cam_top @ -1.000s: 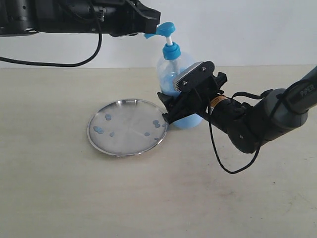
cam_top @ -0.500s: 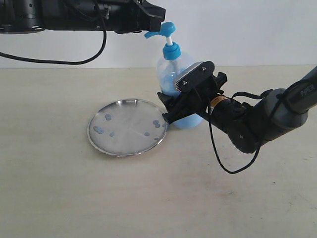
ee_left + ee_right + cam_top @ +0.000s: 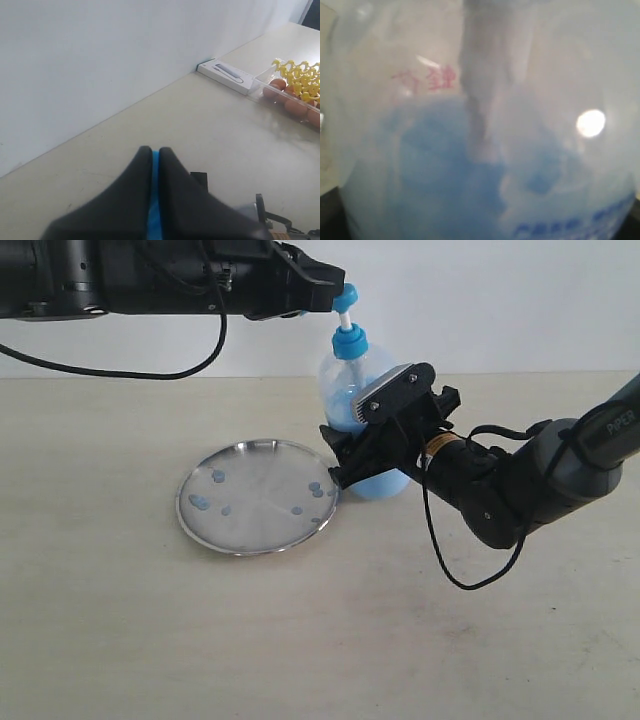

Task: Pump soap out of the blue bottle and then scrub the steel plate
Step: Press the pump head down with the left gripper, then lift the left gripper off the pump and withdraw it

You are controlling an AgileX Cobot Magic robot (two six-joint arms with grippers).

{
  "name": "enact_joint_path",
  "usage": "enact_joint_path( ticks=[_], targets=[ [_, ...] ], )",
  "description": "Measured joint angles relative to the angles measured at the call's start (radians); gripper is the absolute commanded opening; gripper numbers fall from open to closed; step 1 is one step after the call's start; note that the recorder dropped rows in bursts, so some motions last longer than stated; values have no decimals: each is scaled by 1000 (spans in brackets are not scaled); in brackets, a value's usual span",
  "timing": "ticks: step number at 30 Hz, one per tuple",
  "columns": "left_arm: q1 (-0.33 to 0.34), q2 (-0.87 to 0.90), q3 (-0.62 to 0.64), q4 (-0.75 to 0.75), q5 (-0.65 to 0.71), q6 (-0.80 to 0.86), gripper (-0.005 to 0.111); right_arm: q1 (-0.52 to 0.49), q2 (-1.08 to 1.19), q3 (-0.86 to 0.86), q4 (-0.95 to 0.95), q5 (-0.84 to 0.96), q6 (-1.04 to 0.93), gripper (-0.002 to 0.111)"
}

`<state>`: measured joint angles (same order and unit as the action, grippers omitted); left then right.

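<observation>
The blue bottle (image 3: 343, 375) stands upright just right of the steel plate (image 3: 262, 522), which lies flat and carries small blue drops of soap (image 3: 199, 502). My right gripper (image 3: 375, 445) is shut on the bottle's lower body, one finger on each side. The bottle wall (image 3: 485, 100) and the light blue soap (image 3: 445, 165) fill the right wrist view. My left gripper (image 3: 335, 295) is shut and sits on top of the pump head, hiding most of it. Part of the blue pump head (image 3: 155, 200) shows just under its black fingertips (image 3: 142, 160).
A black cable (image 3: 440, 550) loops down from the right arm onto the table. In the left wrist view, a flat white box (image 3: 225, 76) lies by the wall and a clear carton of eggs (image 3: 295, 100) sits beside it.
My left gripper has moved right, from beside the pump spout to over the pump head, now covering the spout. The right gripper, bottle and plate have not moved.
</observation>
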<state>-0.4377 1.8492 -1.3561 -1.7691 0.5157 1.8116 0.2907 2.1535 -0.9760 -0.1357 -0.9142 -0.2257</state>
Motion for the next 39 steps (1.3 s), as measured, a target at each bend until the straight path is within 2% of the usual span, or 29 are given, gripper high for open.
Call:
enact_joint_path(
  ticks=[4, 13, 25, 30, 34, 39],
  targets=[
    [0, 0, -1, 0, 1, -30, 4, 0, 0, 0, 0, 0, 0, 0],
    [0, 5, -13, 98, 6, -149, 4, 0, 0, 0, 0, 0, -2, 0],
    [4, 43, -26, 80, 52, -187, 4, 0, 0, 0, 13, 6, 1, 0],
    [4, 10, -20, 96, 18, -153, 4, 0, 0, 0, 7, 6, -9, 0],
    [0, -36, -1, 58, -62, -29, 4, 0, 0, 0, 7, 6, 5, 0],
    [0, -139, 4, 41, -118, 76, 4, -2, 0, 0, 29, 14, 139, 0]
  ],
)
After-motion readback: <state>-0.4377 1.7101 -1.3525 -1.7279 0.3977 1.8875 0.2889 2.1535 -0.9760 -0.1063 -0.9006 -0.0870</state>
